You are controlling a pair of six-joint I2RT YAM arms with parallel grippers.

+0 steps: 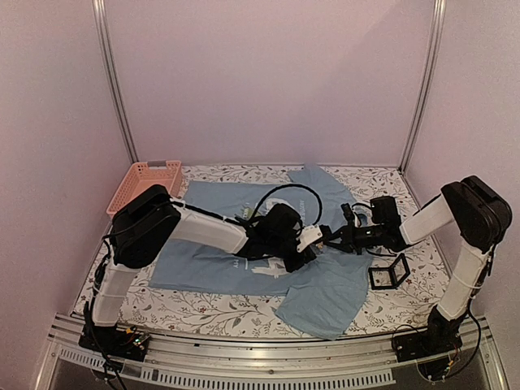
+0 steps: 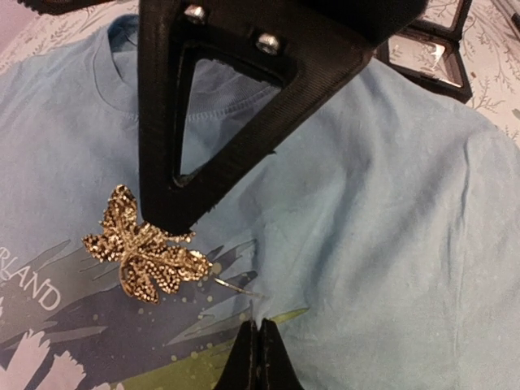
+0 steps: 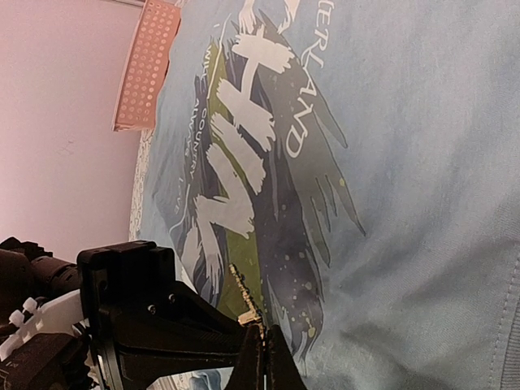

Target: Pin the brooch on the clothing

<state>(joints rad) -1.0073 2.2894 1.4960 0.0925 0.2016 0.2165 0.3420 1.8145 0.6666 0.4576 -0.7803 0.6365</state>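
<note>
Your left gripper (image 2: 260, 349) sits closest in its own wrist view, fingers pressed together at 6 o'clock on the T-shirt (image 2: 390, 227); whether cloth is caught between them cannot be told. At 10 o'clock from it the brooch (image 2: 146, 253) lies on the dark streaks of the chest print, its pin (image 2: 232, 283) poking out toward 4 o'clock. Your right gripper (image 2: 166, 218) is closed too, seemingly pinching the brooch's upper edge. Hold the fabric taut with the left, tip the brooch so the pin meets the cloth shallowly, and push slowly toward the left fingertips; so thin an edge could slip.
</note>
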